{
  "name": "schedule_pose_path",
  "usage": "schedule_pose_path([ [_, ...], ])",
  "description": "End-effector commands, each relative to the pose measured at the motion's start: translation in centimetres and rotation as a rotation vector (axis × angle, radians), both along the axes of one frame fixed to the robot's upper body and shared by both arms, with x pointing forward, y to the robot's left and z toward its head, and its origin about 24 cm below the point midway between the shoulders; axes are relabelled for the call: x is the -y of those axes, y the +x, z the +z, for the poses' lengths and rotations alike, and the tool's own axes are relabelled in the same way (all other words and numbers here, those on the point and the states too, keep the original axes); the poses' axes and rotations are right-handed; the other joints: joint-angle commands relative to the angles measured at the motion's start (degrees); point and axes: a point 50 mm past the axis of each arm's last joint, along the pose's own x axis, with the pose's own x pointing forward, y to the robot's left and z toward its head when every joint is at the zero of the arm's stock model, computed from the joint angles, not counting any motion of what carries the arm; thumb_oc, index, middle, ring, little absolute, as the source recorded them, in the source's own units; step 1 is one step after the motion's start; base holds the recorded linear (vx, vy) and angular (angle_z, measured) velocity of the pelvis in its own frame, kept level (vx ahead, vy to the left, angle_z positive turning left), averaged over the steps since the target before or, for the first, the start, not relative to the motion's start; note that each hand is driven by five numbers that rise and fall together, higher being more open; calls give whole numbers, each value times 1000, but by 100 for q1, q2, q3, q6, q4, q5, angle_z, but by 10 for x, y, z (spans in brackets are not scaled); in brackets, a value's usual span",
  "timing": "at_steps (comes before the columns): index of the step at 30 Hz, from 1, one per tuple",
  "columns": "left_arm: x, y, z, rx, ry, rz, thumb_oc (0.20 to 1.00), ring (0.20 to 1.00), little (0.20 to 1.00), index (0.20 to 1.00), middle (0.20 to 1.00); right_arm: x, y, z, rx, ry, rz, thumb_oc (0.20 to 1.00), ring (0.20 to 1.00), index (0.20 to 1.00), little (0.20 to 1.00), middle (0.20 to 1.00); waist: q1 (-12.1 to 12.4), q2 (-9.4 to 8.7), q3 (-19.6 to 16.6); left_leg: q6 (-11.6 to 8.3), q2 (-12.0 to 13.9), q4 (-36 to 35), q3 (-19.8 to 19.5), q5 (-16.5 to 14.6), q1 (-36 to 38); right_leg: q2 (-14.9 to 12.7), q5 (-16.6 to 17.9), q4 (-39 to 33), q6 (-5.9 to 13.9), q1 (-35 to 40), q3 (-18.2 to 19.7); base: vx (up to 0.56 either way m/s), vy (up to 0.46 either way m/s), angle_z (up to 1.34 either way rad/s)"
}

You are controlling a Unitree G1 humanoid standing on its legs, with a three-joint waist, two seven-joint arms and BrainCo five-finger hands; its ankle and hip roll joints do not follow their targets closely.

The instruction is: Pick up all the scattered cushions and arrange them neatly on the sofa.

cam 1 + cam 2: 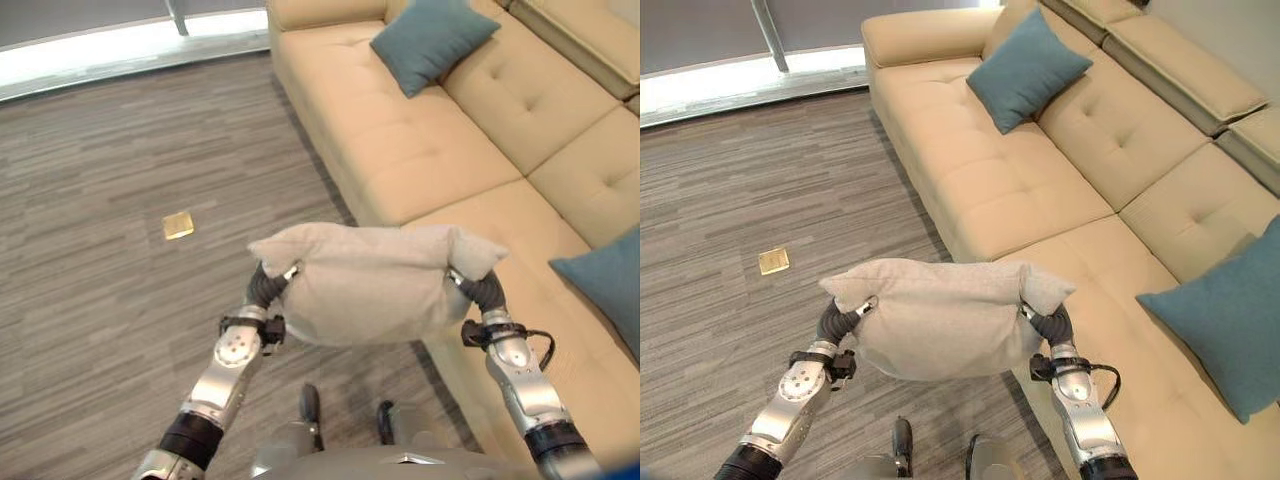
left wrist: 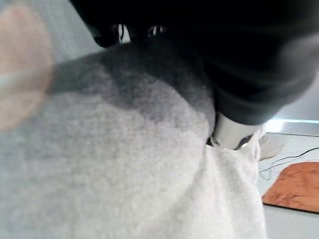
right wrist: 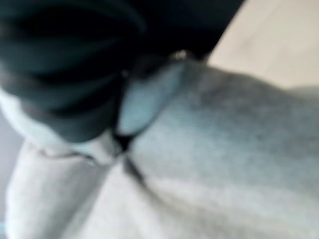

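I hold a pale grey cushion [image 1: 370,285] in the air between both hands, just off the front edge of the beige sofa [image 1: 400,150]. My left hand [image 1: 268,287] grips its left end and my right hand [image 1: 482,290] its right end; the cushion's corners bunch up above each hand. In the left wrist view a dark finger [image 2: 229,132] digs into the grey fabric [image 2: 124,174]. In the right wrist view the thumb [image 3: 144,104] presses into the cushion [image 3: 224,149]. One teal cushion [image 1: 430,40] leans on the far sofa backrest. Another teal cushion [image 1: 1230,320] lies on the near seat at right.
Grey striped floor [image 1: 120,300] stretches to the left of the sofa, with a small brass floor plate [image 1: 178,225] set in it. A bright window sill [image 1: 100,50] runs along the far edge. The sofa seat [image 1: 1020,170] between the two teal cushions is bare.
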Motion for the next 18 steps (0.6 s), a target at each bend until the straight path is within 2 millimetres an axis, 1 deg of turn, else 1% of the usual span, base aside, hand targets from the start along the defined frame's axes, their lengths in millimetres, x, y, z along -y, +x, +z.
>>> schedule_pose_path([
  [1, 14, 4, 33, 191, -49, -61, 200, 200, 200, 200, 200, 5, 14, 34, 184, 8, 9, 200, 200, 200, 200, 200, -172, 15, -427, -495, -37, 195, -238, -409, 138, 483, 926, -1891, -81, 346, -307, 303, -26, -6],
  [2, 15, 4, 33, 192, -51, -62, 200, 200, 200, 200, 200, 6, 14, 32, 176, 5, 7, 200, 200, 200, 200, 200, -204, -3, -419, -510, -83, 173, -283, -462, 236, 482, 1027, -2234, -54, 306, -418, 207, -23, 0],
  [3, 15, 4, 33, 192, -52, -62, 200, 200, 200, 200, 200, 6, 14, 32, 176, 5, 7, 200, 200, 200, 200, 200, -216, 14, -408, -513, -67, 171, -298, -472, 254, 494, 1035, -2267, -55, 342, -437, 310, -56, 16],
  [4, 17, 5, 33, 199, -55, -74, 200, 200, 200, 200, 200, 10, 11, 28, 157, -4, -8, 200, 200, 200, 200, 200, -288, -25, -403, -543, -126, 220, -389, -592, 400, 494, 1081, -2671, -36, 448, -461, 284, -50, 31],
  [5, 20, 4, 32, 196, -52, -84, 200, 200, 200, 200, 200, 11, 9, 27, 154, -7, -4, 200, 200, 200, 200, 200, -299, -45, -429, -560, -153, 260, -393, -656, 455, 503, 1152, -2675, -53, 509, -386, 382, -80, 50],
  [6, 23, 3, 30, 186, -63, -94, 200, 200, 200, 200, 200, 13, 6, 24, 142, -8, -10, 200, 200, 200, 200, 200, -317, -51, -483, -587, -160, 370, -425, -703, 472, 554, 1132, -2638, -117, 592, -251, 189, -42, 50],
  [7, 23, 3, 29, 185, -63, -94, 200, 200, 200, 200, 200, 13, 6, 24, 142, -8, -10, 200, 200, 200, 200, 200, -317, -46, -483, -589, -155, 388, -426, -718, 467, 557, 1127, -2635, -119, 595, -253, 227, -68, 53],
  [9, 28, 3, 29, 188, -101, -103, 200, 200, 200, 200, 200, 21, 1, 22, 133, -14, -40, 200, 200, 200, 200, 200, -374, -43, -560, -817, -155, 892, -358, -651, 398, 545, 1165, -2774, -207, 812, -290, 236, -80, 48],
  [11, 31, 4, 28, 185, -116, -113, 200, 200, 200, 200, 200, 27, -2, 21, 128, -28, -55, 200, 200, 200, 200, 200, -408, -101, -568, -1049, -117, 1969, -292, -487, -3, 513, 1181, -2933, -288, 1052, -317, 200, -110, 32],
  [12, 31, 4, 27, 176, -120, -111, 200, 200, 200, 200, 200, 29, -3, 21, 127, -25, -65, 200, 200, 200, 200, 200, -393, -163, -555, -1102, -24, 2442, -179, -423, -253, 492, 1142, -3036, -338, 1217, -319, 230, -131, 29],
  [13, 33, 4, 25, 165, -123, -118, 200, 200, 200, 200, 200, 32, -5, 18, 108, -26, -70, 200, 200, 200, 200, 200, -362, -256, -540, -1005, 175, 2697, 96, -477, -607, 427, 1059, -3107, -391, 1402, -323, 162, -87, 14],
  [14, 33, 4, 25, 165, -123, -118, 200, 200, 200, 200, 200, 32, -5, 18, 107, -26, -70, 200, 200, 200, 200, 200, -350, -245, -541, -1005, 192, 2735, 104, -502, -625, 441, 1060, -3108, -392, 1398, -315, 234, -60, 3],
  [15, 32, 2, 23, 150, -114, -119, 200, 200, 200, 200, 200, 33, -5, 17, 101, -35, -68, 200, 200, 200, 200, 200, -261, -335, -563, -820, 231, 2372, 52, -709, -886, 411, 976, -3156, -393, 1520, -201, 290, 13, -27],
  [16, 31, 0, 21, 143, -108, -109, 200, 200, 200, 200, 200, 32, -5, 17, 96, -50, -65, 200, 200, 200, 200, 200, -137, -330, -508, -818, 232, 1904, -254, -567, -1050, 478, 845, -3131, -411, 1658, -26, 323, 26, -63],
  [17, 30, 0, 22, 144, -109, -107, 200, 200, 200, 200, 200, 32, -4, 16, 94, -51, -66, 200, 200, 200, 200, 200, -101, -308, -508, -848, 234, 1656, -398, -384, -1140, 516, 807, -3122, -434, 1683, 27, 268, 66, -91],
  [18, 29, -1, 22, 144, -106, -97, 200, 200, 200, 200, 200, 32, -4, 16, 92, -56, -65, 200, 200, 200, 200, 200, -43, -284, -490, -909, 212, 1297, -644, -117, -1183, 579, 739, -3068, -461, 1728, 123, 316, 90, -138],
])
